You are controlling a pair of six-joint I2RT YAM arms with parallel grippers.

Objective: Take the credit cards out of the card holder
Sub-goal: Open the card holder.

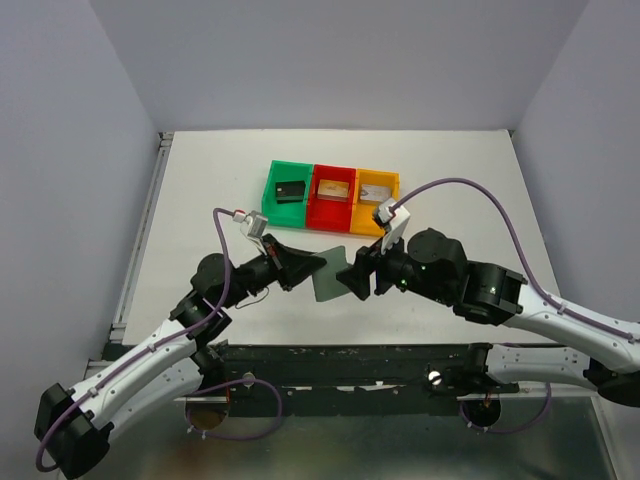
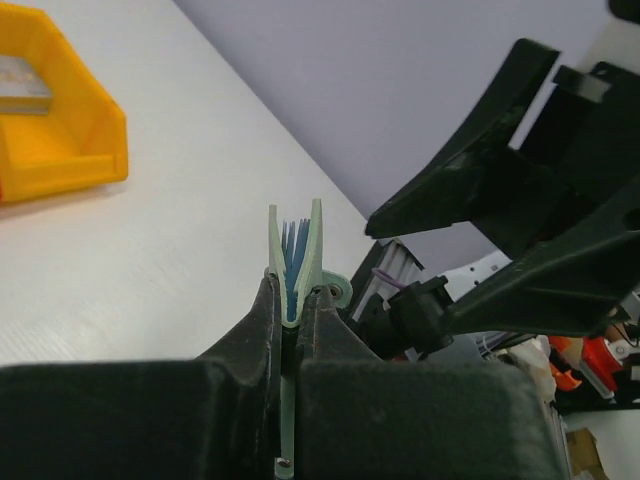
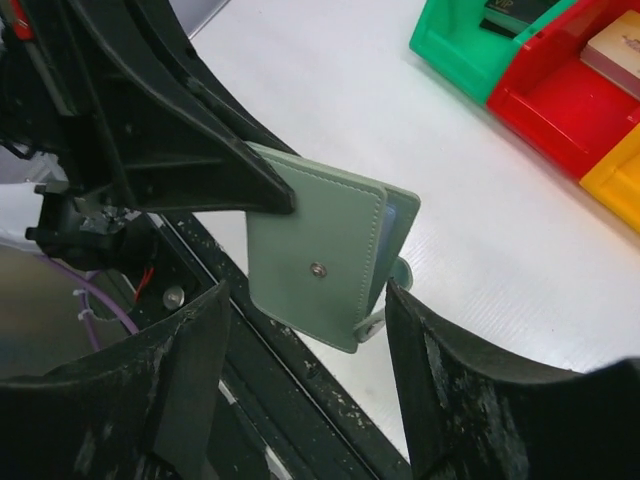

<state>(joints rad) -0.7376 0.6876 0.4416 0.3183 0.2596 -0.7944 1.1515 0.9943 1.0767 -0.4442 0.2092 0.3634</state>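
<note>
Card holder [image 3: 315, 250] gripped at one edge by the left gripper [image 2: 295, 300], its jaws clamped on the pale green cover. The holder appears to be lifted off the table [image 1: 200, 180], on the arms' side of the red bin [image 1: 318, 215]. The right gripper [image 3: 305, 300] meets it from the opposite side with its fingers spread wide on either flank of the free edge and nothing between them held. One finger stands just beside the snap tab [image 3: 372, 322]; whether it touches cannot be told.

Beyond the two grippers, three thick stacks of cards [image 1: 334, 189] lie one to a bin. A pale stack is in the red bin itself, a black stack [image 1: 291, 188] is in the green bin [image 1: 272, 190] adjoining it on one side, and another pale stack is in the yellow bin [image 1: 365, 222] adjoining it on the other.

From that alone, how much of the job is done cannot be told. The left wrist view shows the card holder edge-on, parted slightly, with its blue leaves [image 2: 293, 250] fanned inside. No card edge can be made out among them, so whether any card remains to be drawn cannot be told. If one does, the open right gripper seems placed to reach in for it.
</note>
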